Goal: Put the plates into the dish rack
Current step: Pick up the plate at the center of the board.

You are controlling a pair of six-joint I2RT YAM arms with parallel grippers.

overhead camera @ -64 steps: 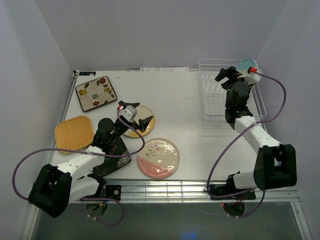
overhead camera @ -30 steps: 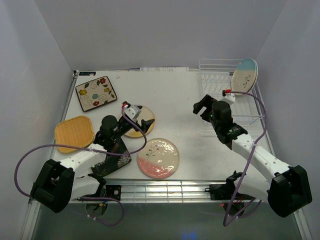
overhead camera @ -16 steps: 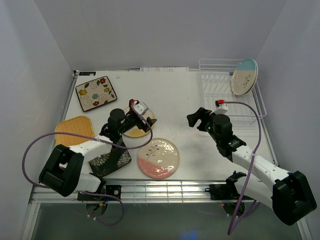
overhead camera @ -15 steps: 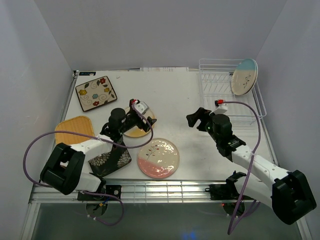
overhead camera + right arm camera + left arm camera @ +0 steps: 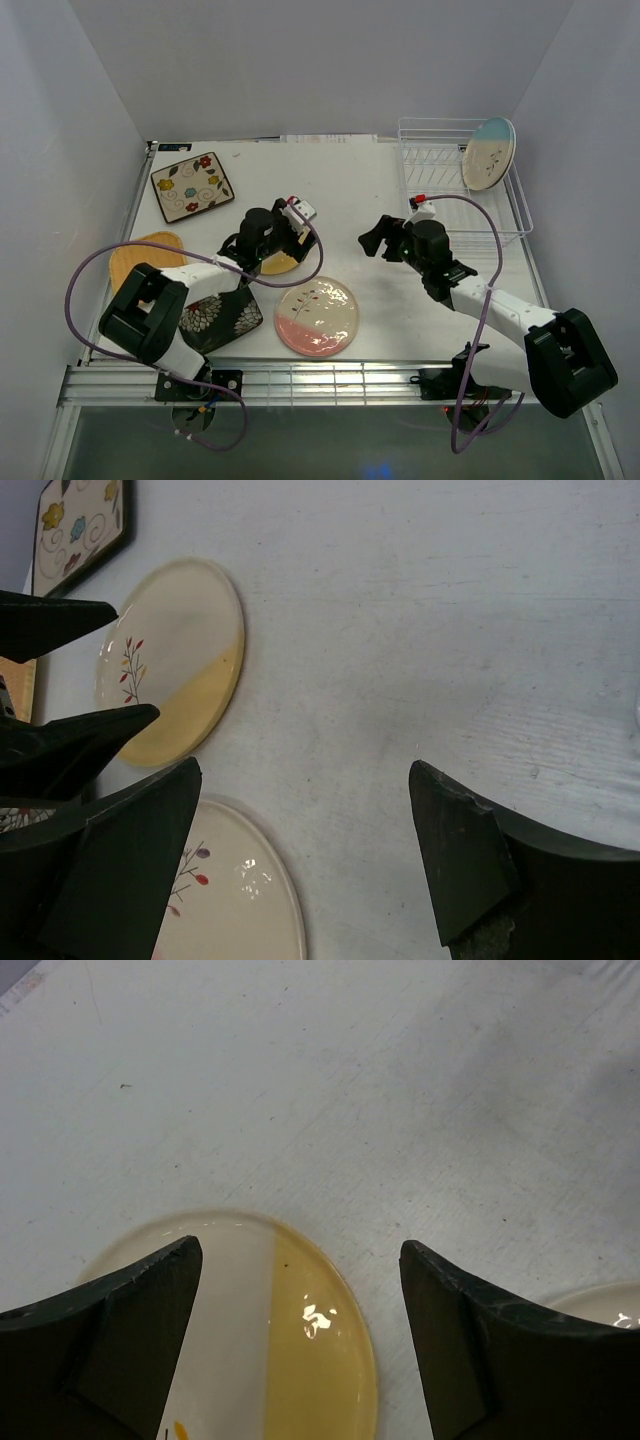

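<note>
My left gripper point(image 5: 283, 248) hangs open low over the cream plate with a yellow half point(image 5: 278, 262), its fingers either side of that plate's far edge point(image 5: 300, 1350). My right gripper point(image 5: 368, 240) is open and empty above bare table, between the rack and the plates. A pink-half plate point(image 5: 317, 315) lies near the front and also shows in the right wrist view point(image 5: 235, 890). The dish rack point(image 5: 420, 170) at the back right holds a blue-half plate point(image 5: 488, 152) on edge. The flowered square plate point(image 5: 192, 186), the orange-yellow one point(image 5: 130, 262) and the black floral one point(image 5: 218, 315) lie at the left.
The left arm covers part of the orange-yellow and black floral plates. White walls close in the table on three sides. A metal grille point(image 5: 330, 380) runs along the front edge. The left gripper's fingers point(image 5: 70, 620) reach into the right wrist view.
The left gripper has moved right and down over the yellow-half plate. The right arm has swung left, away from the rack, toward the table's middle. The blue-half plate stays in the rack.
</note>
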